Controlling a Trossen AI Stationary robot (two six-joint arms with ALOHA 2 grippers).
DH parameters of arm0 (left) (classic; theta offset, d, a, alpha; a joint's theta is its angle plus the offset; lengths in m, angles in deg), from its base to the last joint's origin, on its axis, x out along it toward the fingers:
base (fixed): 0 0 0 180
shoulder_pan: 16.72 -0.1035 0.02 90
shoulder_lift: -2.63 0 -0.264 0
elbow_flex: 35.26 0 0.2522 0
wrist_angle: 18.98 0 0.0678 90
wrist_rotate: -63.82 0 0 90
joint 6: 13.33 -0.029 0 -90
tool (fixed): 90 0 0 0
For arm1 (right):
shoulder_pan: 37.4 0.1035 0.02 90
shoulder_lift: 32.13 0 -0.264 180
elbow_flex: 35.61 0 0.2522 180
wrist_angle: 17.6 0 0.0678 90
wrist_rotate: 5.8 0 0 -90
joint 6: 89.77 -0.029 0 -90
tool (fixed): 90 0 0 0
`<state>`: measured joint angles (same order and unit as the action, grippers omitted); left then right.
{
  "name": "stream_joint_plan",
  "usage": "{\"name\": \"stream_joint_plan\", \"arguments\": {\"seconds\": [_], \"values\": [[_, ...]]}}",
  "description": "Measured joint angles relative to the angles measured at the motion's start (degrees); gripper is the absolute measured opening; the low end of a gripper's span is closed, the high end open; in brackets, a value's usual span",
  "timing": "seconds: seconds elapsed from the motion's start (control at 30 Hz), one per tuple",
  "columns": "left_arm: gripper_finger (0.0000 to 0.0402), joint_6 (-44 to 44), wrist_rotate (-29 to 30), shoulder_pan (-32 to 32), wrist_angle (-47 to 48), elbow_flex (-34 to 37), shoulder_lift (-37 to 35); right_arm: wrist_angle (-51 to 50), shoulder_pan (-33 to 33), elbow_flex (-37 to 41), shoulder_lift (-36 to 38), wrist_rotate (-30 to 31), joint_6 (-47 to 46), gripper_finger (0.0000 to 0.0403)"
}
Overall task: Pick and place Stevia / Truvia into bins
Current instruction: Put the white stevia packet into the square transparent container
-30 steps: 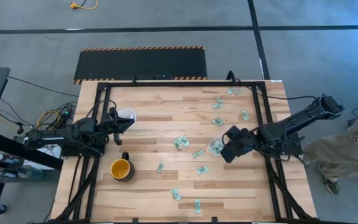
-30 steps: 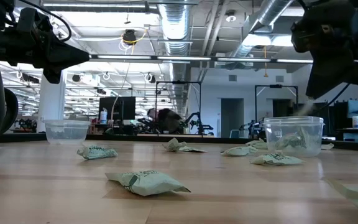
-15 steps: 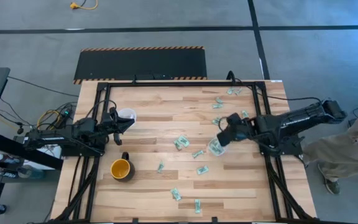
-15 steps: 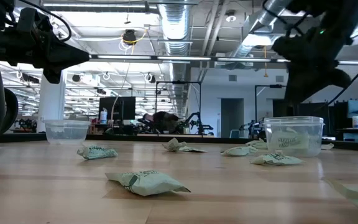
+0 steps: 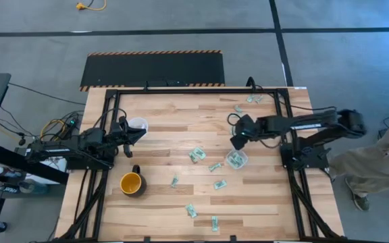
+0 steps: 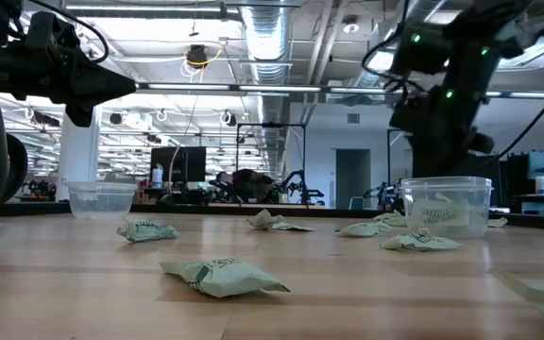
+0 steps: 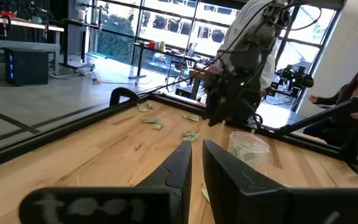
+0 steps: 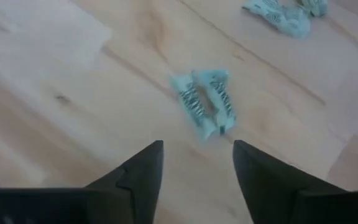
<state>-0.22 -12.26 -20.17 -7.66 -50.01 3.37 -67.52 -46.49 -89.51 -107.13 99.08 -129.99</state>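
Note:
Pale green Stevia / Truvia sachets [image 5: 196, 154] lie scattered flat on the wooden table. One clear bin [image 5: 236, 159] right of centre has sachets in it. A second clear bin [image 5: 137, 125] stands at the far left. My right gripper [image 5: 236, 140] hovers open just beyond the right bin. In its wrist view [image 8: 197, 146] a crumpled sachet [image 8: 204, 106] lies on the wood ahead of the fingers, untouched. My left gripper [image 7: 196, 163] waits beside the left bin [image 6: 102, 198], its fingers shut with nothing between them.
A yellow-orange mug [image 5: 132, 183] stands near the front left. More sachets lie at the far right [image 5: 254, 99] and the near middle [image 5: 215, 223]. Black frame rails [image 5: 286, 135] run along both table sides. A person [image 5: 377, 165] is beyond the right edge.
My right gripper has moved from above the right bin toward the table's far edge and a little left, and now stands over the sachets beyond the bin. The left arm has kept still.

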Motion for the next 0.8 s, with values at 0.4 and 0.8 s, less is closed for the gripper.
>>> {"name": "stream_joint_plan", "arguments": {"seconds": [0.4,0.8], "values": [[0.0027,0.01,0.0,0.0,0.0,0.0,0.01,5.31,-5.04,0.02,-11.41,0.0,3.43,0.0228],[0.0027,-0.01,0.0,0.01,0.0,0.0,0.02,9.97,-6.01,-0.29,-15.83,-1.43,4.25,0.0174]]}}
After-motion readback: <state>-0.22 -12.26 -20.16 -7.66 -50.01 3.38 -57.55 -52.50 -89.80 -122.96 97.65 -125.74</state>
